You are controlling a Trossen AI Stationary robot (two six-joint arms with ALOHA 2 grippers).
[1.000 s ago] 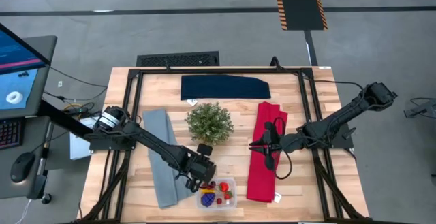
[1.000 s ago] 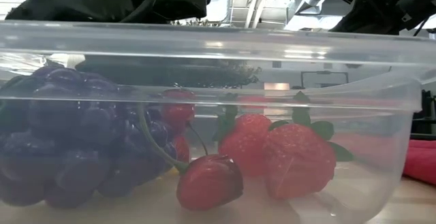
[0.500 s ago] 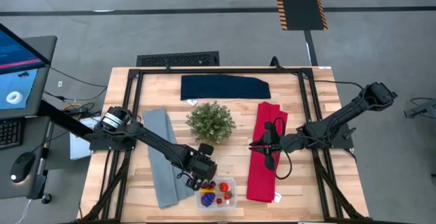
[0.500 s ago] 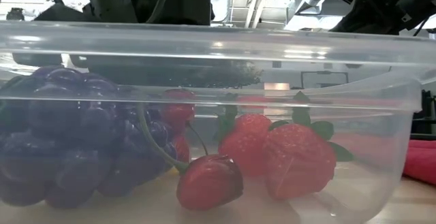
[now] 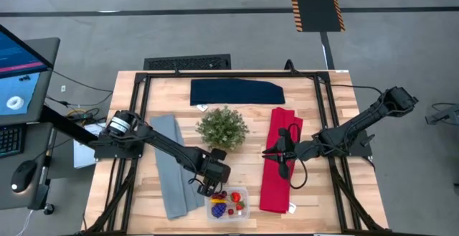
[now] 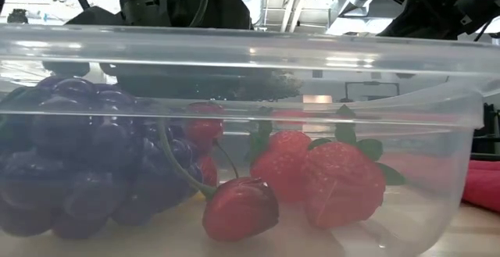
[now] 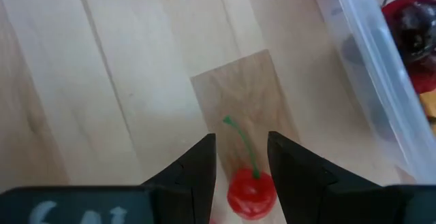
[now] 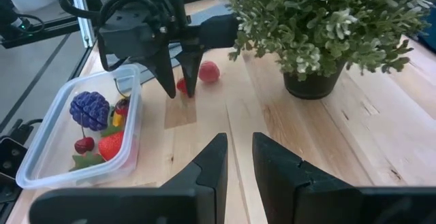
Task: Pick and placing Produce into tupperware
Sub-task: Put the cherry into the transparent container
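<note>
The clear plastic container (image 5: 228,203) sits at the near edge of the table (image 5: 244,121), just in front of the potted plant (image 5: 221,128); through its wall show a purple grape cluster (image 6: 70,155), two strawberries (image 6: 340,183) with green caps and a glossy cherry (image 6: 241,208) on a stem. The left gripper (image 7: 242,173) stands at the container's far left corner, its fingers narrowly apart around a small red cherry (image 7: 251,192) with a green stem, another red fruit (image 8: 209,72) lying close by; whether the fingers press the cherry I cannot tell. The right gripper (image 8: 235,159) waits over the red cloth (image 5: 280,161) on the right, fingers slightly parted and holding nothing.
</note>
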